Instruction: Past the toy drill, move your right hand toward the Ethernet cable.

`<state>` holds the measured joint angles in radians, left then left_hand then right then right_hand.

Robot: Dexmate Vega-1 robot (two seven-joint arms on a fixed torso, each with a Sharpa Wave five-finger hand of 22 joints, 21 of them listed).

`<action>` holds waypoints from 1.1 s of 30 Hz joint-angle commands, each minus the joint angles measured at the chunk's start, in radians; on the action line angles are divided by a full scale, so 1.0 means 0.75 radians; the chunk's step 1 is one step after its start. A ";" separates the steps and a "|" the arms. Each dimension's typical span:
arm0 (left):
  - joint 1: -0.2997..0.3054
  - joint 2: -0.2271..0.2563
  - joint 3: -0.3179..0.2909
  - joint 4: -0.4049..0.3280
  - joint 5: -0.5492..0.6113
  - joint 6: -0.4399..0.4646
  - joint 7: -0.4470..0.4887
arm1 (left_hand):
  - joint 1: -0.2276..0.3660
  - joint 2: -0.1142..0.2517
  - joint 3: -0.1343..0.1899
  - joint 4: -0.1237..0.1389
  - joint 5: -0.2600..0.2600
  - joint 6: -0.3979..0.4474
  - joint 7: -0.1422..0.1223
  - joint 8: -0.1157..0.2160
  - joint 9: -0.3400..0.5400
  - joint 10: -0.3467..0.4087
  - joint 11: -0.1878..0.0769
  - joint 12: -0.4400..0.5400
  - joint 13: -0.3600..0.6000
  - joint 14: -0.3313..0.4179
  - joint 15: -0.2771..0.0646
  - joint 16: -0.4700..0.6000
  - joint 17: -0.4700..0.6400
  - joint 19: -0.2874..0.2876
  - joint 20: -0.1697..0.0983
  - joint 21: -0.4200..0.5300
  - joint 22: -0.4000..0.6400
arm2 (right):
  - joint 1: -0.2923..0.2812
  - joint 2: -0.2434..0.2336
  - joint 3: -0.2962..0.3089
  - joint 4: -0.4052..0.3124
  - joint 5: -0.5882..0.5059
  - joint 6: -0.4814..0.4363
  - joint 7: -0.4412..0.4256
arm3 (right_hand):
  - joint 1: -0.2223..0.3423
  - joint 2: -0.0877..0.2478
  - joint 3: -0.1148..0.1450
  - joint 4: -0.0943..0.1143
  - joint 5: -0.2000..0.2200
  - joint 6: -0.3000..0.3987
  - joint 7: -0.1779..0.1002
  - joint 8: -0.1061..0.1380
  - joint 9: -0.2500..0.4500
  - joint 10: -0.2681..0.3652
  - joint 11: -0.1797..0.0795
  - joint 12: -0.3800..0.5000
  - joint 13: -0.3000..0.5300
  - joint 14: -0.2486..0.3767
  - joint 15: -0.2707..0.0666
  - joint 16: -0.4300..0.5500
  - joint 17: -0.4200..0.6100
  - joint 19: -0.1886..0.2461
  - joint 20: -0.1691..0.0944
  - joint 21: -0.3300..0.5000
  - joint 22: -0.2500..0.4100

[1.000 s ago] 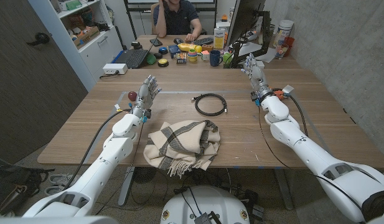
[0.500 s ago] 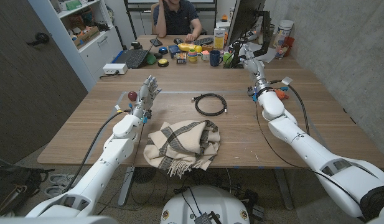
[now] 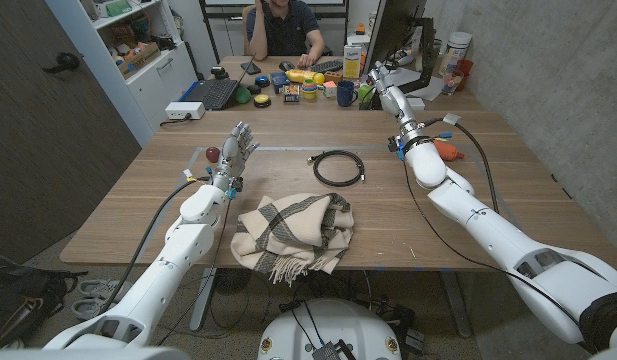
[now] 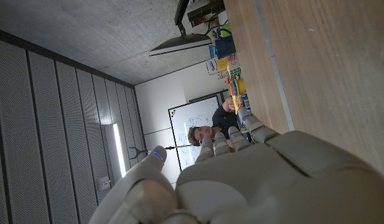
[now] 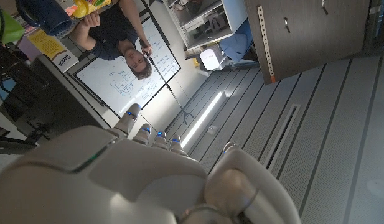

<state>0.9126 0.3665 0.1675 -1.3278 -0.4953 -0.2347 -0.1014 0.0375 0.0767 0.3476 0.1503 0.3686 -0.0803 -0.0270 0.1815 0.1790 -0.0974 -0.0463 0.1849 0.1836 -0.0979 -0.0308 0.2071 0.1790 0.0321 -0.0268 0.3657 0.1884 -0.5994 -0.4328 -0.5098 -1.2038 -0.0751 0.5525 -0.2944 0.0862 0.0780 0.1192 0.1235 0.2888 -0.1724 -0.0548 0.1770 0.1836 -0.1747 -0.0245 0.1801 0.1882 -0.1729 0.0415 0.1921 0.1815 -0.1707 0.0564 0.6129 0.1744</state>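
The Ethernet cable (image 3: 339,167), a black coil, lies on the wooden table (image 3: 508,190) past the middle. The toy drill (image 3: 444,151), orange, lies to the right of my right wrist. My right hand (image 3: 388,97) is raised above the table's far right part, fingers apart and pointing away, holding nothing; it is right of and beyond the cable. My left hand (image 3: 238,145) stands upright on the left side with fingers spread and nothing in it. The palms of the hands show in the left wrist view (image 4: 260,180) and the right wrist view (image 5: 117,180).
A red ball (image 3: 212,154) sits by my left hand. A folded plaid blanket (image 3: 293,232) lies near the front edge. Beyond the table, a second desk holds a laptop (image 3: 210,93), bottles and small items; a person (image 3: 283,25) sits behind it. A monitor (image 3: 393,30) stands at far right.
My right hand has risen and moved away from me and slightly left, uncovering the toy drill beside its wrist. The left arm, cable and blanket have stayed put.
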 commanded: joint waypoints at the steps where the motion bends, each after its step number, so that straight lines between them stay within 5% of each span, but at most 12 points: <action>1: 0.002 -0.007 -0.013 0.009 0.001 0.001 -0.011 | -0.001 0.025 -0.007 0.002 0.011 -0.013 -0.002 0.008 0.007 -0.011 0.003 0.006 0.006 -0.010 0.002 0.008 0.007 0.005 -0.011 -0.006 0.002 | 0.059 -0.040 -0.103 -0.092 -0.329 -0.156 -0.055 | 0.031 -0.007 -0.003 -0.016 -0.011 -0.102 -0.041 0.006 0.008 -0.146 -0.027 -0.001 0.005 -0.184 0.026 0.002 0.001 -0.161 0.102 -0.024 0.004; 4: -0.002 -0.010 -0.016 0.016 0.002 -0.001 -0.012 | -0.001 0.025 -0.008 0.002 0.011 -0.013 -0.002 0.008 0.007 -0.011 0.003 0.006 0.006 -0.009 0.001 0.008 0.007 0.006 -0.011 -0.007 0.002 | 0.075 -0.046 -0.138 -0.114 -0.405 -0.206 -0.059 | 0.036 -0.014 -0.009 -0.020 -0.019 -0.122 -0.059 0.006 0.009 -0.175 -0.040 -0.004 0.005 -0.210 0.045 0.000 0.002 -0.185 0.135 -0.046 0.005; 14: -0.008 -0.015 -0.021 0.027 0.005 0.001 -0.014 | -0.002 0.025 -0.011 0.003 0.011 -0.013 0.001 0.008 0.007 -0.011 0.003 0.006 0.006 -0.011 0.001 0.008 0.007 0.007 -0.012 -0.009 0.002 | 0.124 -0.053 -0.216 -0.120 -0.488 -0.258 -0.014 | 0.033 -0.026 -0.026 -0.018 -0.036 -0.178 -0.045 0.003 0.010 -0.242 -0.082 -0.007 0.006 -0.281 0.011 -0.007 0.005 -0.262 0.089 -0.098 0.008; 21: -0.004 -0.019 -0.024 0.022 0.008 0.002 -0.009 | -0.004 0.024 -0.013 0.004 0.011 -0.013 0.001 0.008 0.007 -0.011 0.003 0.006 0.006 -0.010 0.000 0.008 0.008 0.007 -0.012 -0.011 0.002 | 0.150 -0.066 -0.248 -0.114 -0.515 -0.260 0.016 | 0.032 -0.032 -0.047 -0.017 -0.055 -0.046 -0.205 0.049 0.007 -0.189 -0.176 0.023 0.004 -0.276 -0.012 0.017 0.005 -0.242 0.146 -0.126 0.009; 33: 0.010 -0.018 -0.027 -0.002 0.017 0.006 0.000 | -0.006 0.023 -0.018 0.005 0.011 -0.013 0.001 0.008 0.007 -0.011 0.003 0.006 0.006 -0.011 0.002 0.008 0.008 0.008 -0.011 -0.014 0.003 | 0.202 -0.098 -0.337 -0.117 -0.641 -0.341 0.113 | 0.033 -0.037 -0.059 -0.018 -0.059 0.019 -0.220 0.055 0.004 -0.170 -0.226 0.022 0.002 -0.258 -0.025 0.025 0.004 -0.223 0.198 -0.143 0.008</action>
<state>0.9116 0.3535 0.1504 -1.3139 -0.4875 -0.2336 -0.1083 0.0375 0.0767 0.3356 0.1535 0.3686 -0.0803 -0.0270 0.1815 0.1790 -0.0974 -0.0463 0.1849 0.1836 -0.0979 -0.0309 0.2070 0.1789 0.0353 -0.0300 0.3580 0.1883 -0.4809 -0.4882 -0.7065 -1.2901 -0.4803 0.3443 -0.2649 0.1044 0.0536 0.0795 0.1105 0.2509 -0.1623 -0.2167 0.2146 0.1860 -0.1753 -0.1827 0.1974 0.1882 -0.1714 0.0317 0.2042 0.1812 -0.1746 0.1918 0.5102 0.1794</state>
